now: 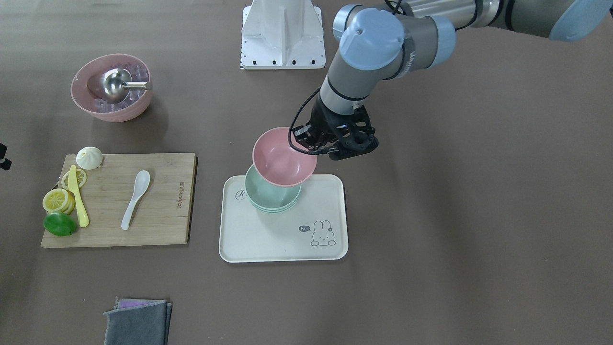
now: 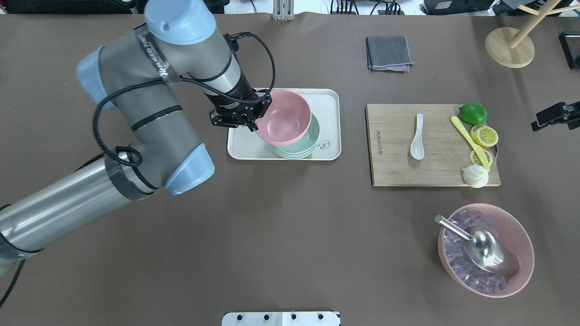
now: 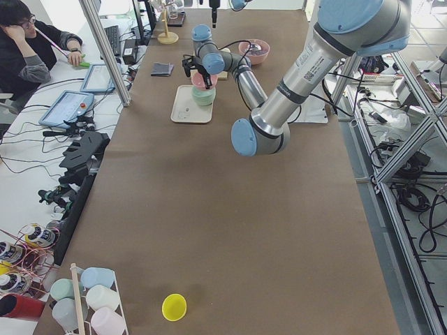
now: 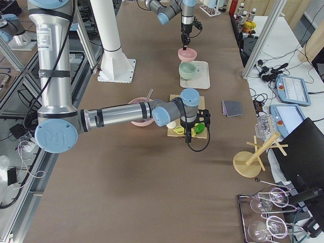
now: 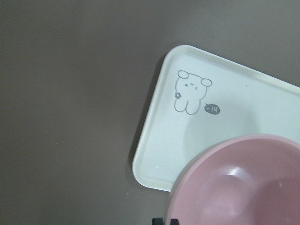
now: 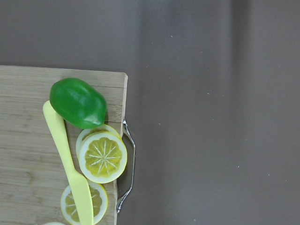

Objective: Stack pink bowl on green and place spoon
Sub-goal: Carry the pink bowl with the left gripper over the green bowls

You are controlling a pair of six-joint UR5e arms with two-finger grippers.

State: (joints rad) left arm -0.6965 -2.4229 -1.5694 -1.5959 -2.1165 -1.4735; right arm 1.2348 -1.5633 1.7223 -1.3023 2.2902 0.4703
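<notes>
My left gripper is shut on the rim of the small pink bowl and holds it tilted just above the green bowl. In the exterior right view no gap shows between the two bowls. The green bowl stands on the cream tray. The white spoon lies on the wooden cutting board, away from the tray. In the overhead view my right gripper hovers beyond the board's lime end. I cannot tell whether it is open or shut.
A large pink bowl with ice and a metal scoop stands near the robot's right. The board also carries a lime, lemon slices, a yellow knife and a bun. A grey cloth lies at the operators' edge.
</notes>
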